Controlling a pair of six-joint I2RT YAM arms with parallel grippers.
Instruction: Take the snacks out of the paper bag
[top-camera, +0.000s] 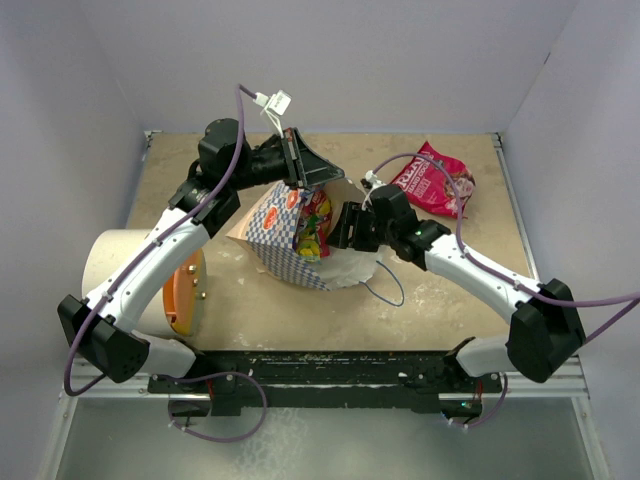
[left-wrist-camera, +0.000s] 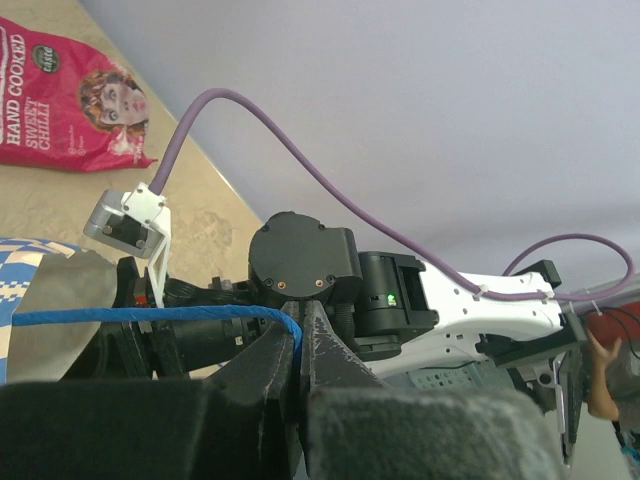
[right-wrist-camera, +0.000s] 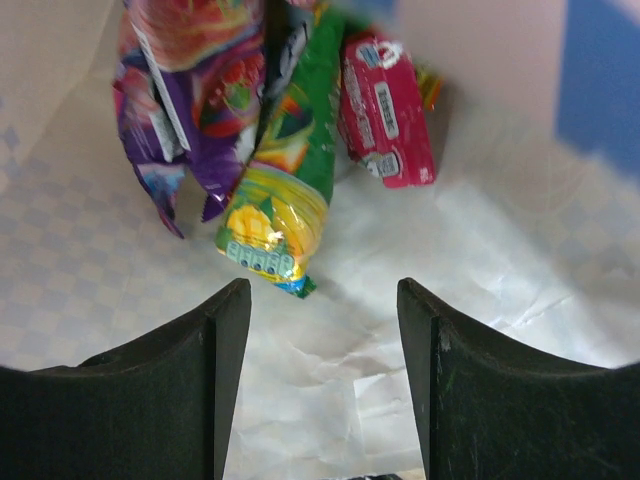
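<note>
At the mouth of the paper bag — right gripper wide before snacks, left gripper pinched on cord handle.

Only thing I can actually read is the red snack packet: "HAND COOKED SWEET CHILLI" in white letters.

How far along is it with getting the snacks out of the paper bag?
Done: one red packet lies out on the table. In hand: the left gripper is shut on the blue cord handle, holding the paper bag open, while the right gripper, open, points into it and grips nothing. Left: at least three inside, a purple packet, a green-yellow packet and a pinkish-red packet.
</note>
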